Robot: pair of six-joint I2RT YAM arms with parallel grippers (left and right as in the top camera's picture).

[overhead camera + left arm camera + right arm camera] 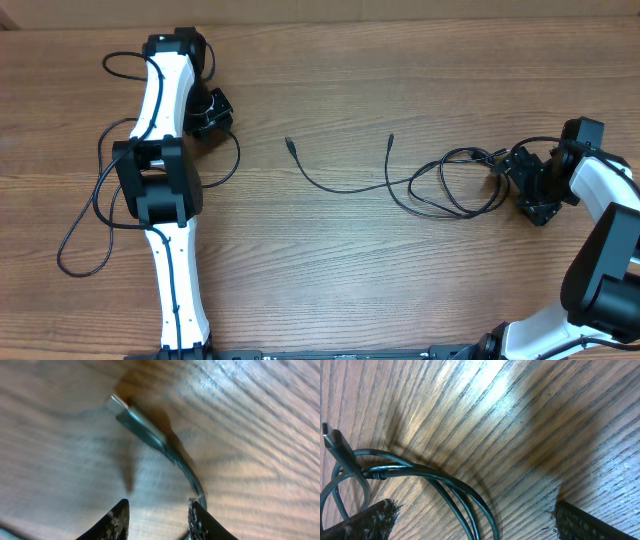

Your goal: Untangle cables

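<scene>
Several thin black cables (450, 182) — looped, glossy — on grained wood table (300, 270).

I find three cables on the table (330, 280). One (62, 245) loops around the left arm, at left. One strand (335, 191) lies centre. Tangled loops (465, 213) lie right, at the right gripper (508, 170).

Thin black cables (480, 153) lie looped and tangled right of the table's (330, 280) centre, two loose plug ends (290, 143) trailing toward it.
</scene>
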